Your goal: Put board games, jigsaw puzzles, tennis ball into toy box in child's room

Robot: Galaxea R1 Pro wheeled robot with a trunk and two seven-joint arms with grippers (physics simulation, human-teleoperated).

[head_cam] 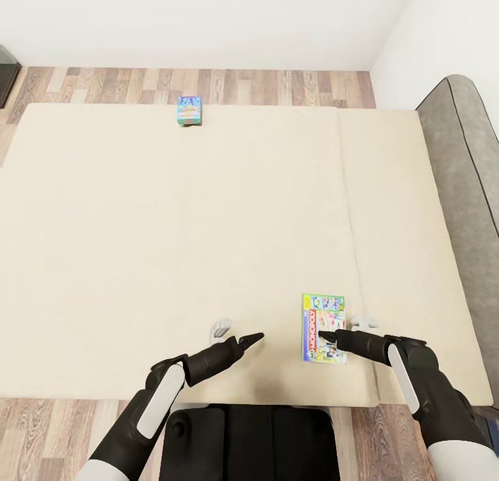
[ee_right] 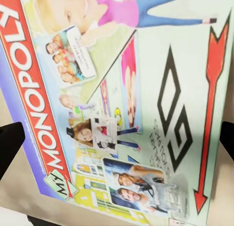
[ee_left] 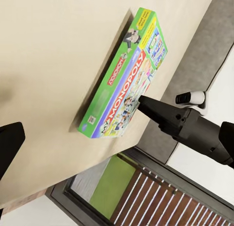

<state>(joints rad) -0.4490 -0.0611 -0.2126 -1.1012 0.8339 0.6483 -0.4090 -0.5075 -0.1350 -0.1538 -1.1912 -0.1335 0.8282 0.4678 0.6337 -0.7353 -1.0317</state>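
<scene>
Bed [head_cam: 173, 245] takes up most of the head view, cream mattress with a grey headboard [head_cam: 464, 190] at the frame's right. The Monopoly box [head_cam: 323, 327] lies flat near the lower right of centre, close to the mattress edge, and the smaller blue game box [head_cam: 188, 110] sits far off at the upper centre. The right gripper [head_cam: 328, 337] reaches over the Monopoly box, its tip above the lid; the left gripper [head_cam: 255, 338] hovers just beside it, over bare mattress.

In the left wrist view the Monopoly box [ee_left: 127, 77] runs diagonally through the middle, with the right arm's dark tip [ee_left: 146, 103] over the middle of its right long side, possibly touching.

The right wrist view has the lid [ee_right: 122, 104] large and close, with the two finger tips at the frame's left and right edges, so the claw looks spread wide and holds nothing. The left claw's opening cannot be told.

For a sound grasp, the right fingers would likely need to straddle a long edge of the box.
</scene>
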